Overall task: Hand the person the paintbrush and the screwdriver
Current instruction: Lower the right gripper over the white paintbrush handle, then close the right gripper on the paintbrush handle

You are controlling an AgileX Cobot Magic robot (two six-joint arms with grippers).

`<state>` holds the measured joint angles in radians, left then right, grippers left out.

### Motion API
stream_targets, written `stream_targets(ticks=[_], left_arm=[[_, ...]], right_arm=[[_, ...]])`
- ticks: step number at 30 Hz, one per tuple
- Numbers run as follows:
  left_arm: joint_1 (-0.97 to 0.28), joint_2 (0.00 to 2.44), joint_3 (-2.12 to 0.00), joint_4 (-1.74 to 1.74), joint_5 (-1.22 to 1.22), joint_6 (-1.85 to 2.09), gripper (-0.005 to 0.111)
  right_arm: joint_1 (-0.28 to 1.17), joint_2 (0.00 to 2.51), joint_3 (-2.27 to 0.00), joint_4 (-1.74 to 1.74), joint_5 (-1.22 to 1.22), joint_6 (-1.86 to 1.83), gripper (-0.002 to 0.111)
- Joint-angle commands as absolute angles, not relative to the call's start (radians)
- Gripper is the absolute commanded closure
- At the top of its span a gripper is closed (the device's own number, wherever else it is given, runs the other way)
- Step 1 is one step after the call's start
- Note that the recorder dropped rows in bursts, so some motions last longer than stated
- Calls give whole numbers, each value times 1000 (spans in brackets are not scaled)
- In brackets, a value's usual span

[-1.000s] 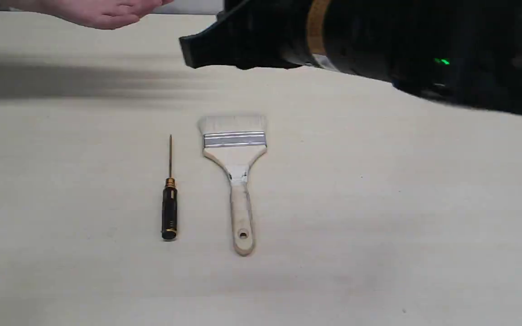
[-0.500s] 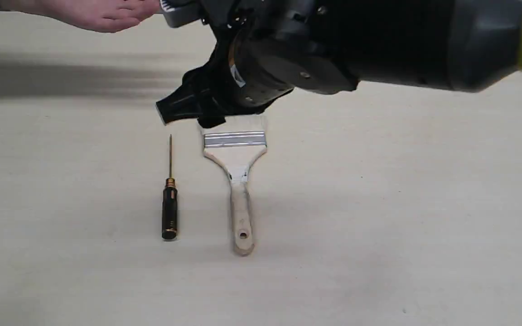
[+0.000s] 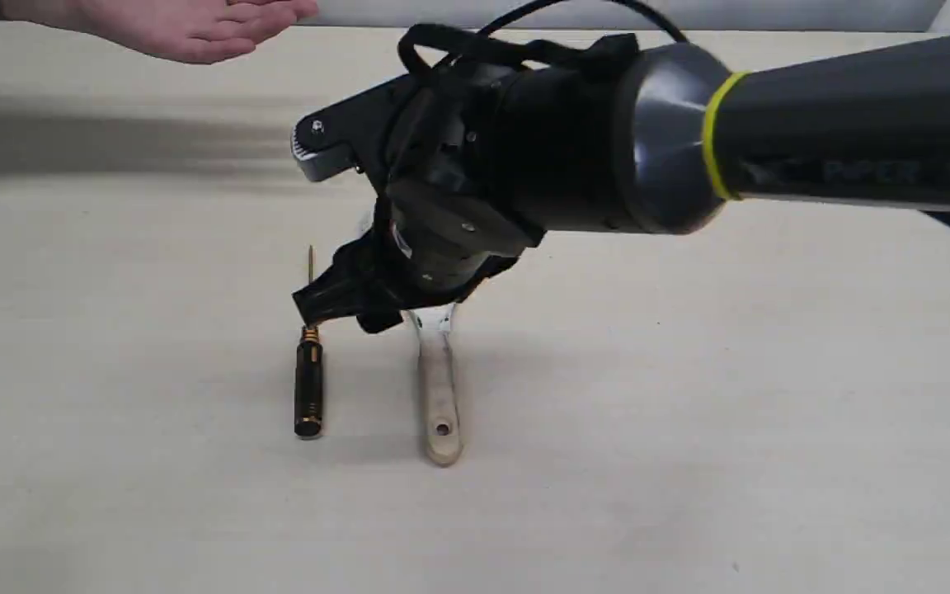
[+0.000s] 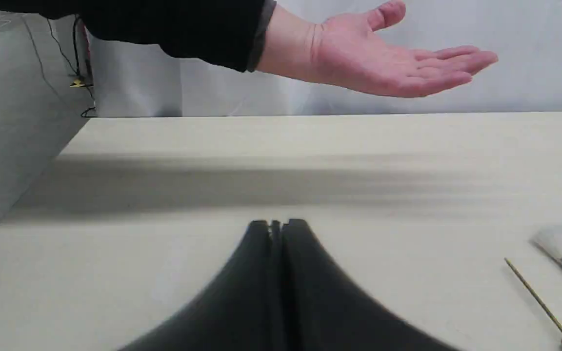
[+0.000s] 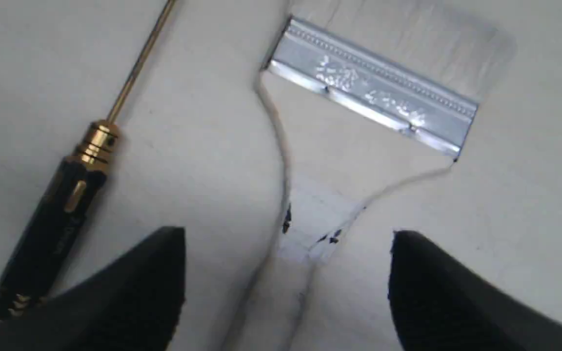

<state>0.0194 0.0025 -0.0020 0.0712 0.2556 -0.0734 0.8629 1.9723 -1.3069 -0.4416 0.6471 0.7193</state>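
The paintbrush (image 5: 373, 92) lies flat on the table, its wooden handle (image 3: 439, 396) pointing to the near edge. In the right wrist view my right gripper (image 5: 287, 235) is open, its two black fingers (image 5: 154, 278) straddling the neck of the brush handle from just above. In the exterior view the right gripper (image 3: 347, 309) hides the brush head. The screwdriver (image 3: 308, 388) lies parallel to the brush on its left (image 5: 51, 229). The person's open hand (image 3: 186, 29) hovers palm up at the far left (image 4: 383, 63). My left gripper (image 4: 276, 225) is shut with nothing in it.
The pale table (image 3: 689, 412) carries only the two tools. The right arm (image 3: 813, 140) stretches in from the right across the middle. A grey wall stands behind the table's far edge (image 4: 310, 116).
The right arm has swung in and come down over the paintbrush, now covering its bristles and metal band. Brush, screwdriver and the person's hand have stayed in place.
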Motion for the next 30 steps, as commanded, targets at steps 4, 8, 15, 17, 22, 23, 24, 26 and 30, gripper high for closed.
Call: stream_targets(ticks=[4, 8, 15, 17, 22, 23, 24, 26, 30], left_arm=[[11, 0, 0, 69, 248, -75, 107], [11, 0, 0, 69, 248, -75, 107], [11, 0, 0, 69, 248, -75, 107], [11, 0, 0, 69, 248, -75, 107], [11, 0, 0, 67, 252, -75, 107], [11, 0, 0, 68, 252, -75, 107], [11, 0, 0, 68, 252, -75, 107], [11, 0, 0, 67, 250, -75, 107], [11, 0, 0, 67, 250, -75, 107]], right_arm=[[862, 2018, -1313, -432, 614, 745, 41], [853, 2027, -1313, -434, 595, 782, 41], [804, 2028, -1313, -428, 614, 797, 41], [799, 2028, -1313, -423, 615, 797, 41], [795, 2043, -1313, -423, 593, 797, 52], [795, 2052, -1313, -423, 585, 797, 54], [795, 2059, -1313, -423, 580, 797, 54], [795, 2077, -1313, -423, 566, 777, 53], [795, 2116, -1313, -423, 539, 777, 53]])
